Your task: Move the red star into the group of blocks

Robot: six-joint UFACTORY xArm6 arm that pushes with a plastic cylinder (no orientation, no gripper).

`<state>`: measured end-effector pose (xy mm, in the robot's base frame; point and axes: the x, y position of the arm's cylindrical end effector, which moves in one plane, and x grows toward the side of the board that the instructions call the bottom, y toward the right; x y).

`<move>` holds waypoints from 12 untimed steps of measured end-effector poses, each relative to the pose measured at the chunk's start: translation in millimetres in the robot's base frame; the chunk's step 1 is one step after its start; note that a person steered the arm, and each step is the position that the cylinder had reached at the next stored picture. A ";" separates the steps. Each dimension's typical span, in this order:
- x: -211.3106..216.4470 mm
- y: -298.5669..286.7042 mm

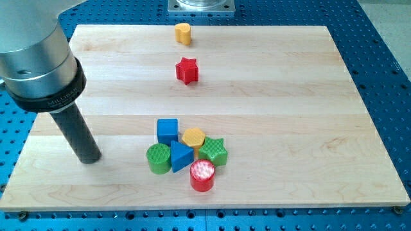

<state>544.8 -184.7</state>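
The red star [187, 70] lies alone on the wooden board in the upper middle of the view. A group of blocks sits in the lower middle: a blue cube [167, 130], a yellow hexagon [193, 137], a green star [213, 151], a blue triangle [180, 156], a green cylinder [157, 158] and a red cylinder [201, 175]. My tip [88, 158] rests on the board at the lower left, well to the left of the group and far below and left of the red star.
A yellow block [183, 33] stands near the board's top edge, above the red star. The wooden board [289, 115] lies on a blue perforated table [385, 77]. A metal base plate [201, 6] shows at the view's top.
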 end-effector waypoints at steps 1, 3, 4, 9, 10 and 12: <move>0.0 0.0; 1.5 3.7; 1.5 2.4; -51.7 7.9; -150.1 36.4; -255.0 140.2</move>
<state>289.8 -44.5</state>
